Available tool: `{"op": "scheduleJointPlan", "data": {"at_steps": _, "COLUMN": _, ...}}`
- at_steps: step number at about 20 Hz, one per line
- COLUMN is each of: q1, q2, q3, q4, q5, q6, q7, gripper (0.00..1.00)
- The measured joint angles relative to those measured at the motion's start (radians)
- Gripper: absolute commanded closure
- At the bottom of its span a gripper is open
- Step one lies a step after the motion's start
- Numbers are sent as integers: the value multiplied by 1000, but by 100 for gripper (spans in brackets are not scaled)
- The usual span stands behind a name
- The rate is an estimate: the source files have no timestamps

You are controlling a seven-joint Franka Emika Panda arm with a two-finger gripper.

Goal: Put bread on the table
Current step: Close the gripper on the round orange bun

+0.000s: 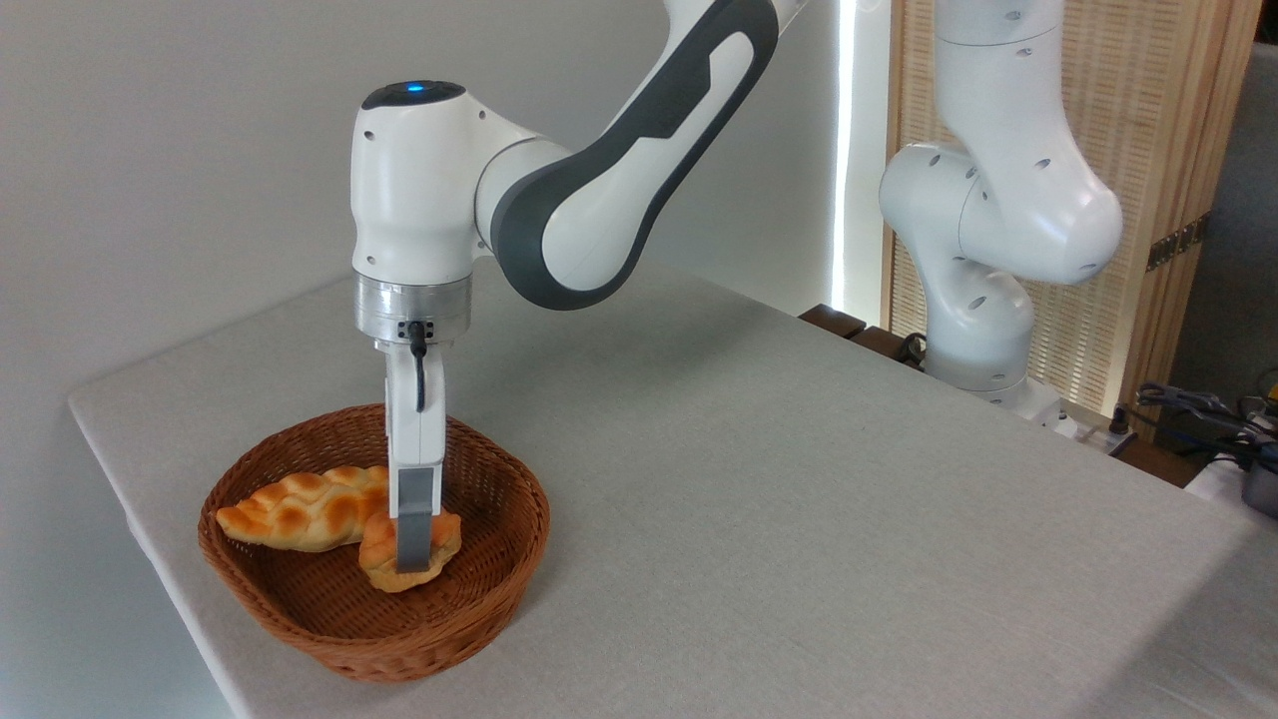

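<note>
Seemingly the bun (pixel 409 550), right of the loaf in the basket (pixel 300 609), is pinched across its middle by the gripper (pixel 413 552), likely light and easily crushed.

No text, label, brand, number or sign can be read.

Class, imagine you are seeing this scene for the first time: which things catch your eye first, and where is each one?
The big white and grey robot arm dominates the upper middle, reaching down at the left. Its gripper sits on a small orange bun inside the brown wicker basket at the lower left of the grey table. A braided golden loaf lies beside the bun.
</note>
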Motion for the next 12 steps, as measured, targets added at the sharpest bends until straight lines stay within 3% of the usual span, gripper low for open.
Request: {"op": "scheduleJointPlan", "data": {"at_steps": 12, "q1": 9, "q2": -29, "q3": 1, "q4": 1, "q5": 0, "q6": 1, "q7": -1, "gripper": 68}}
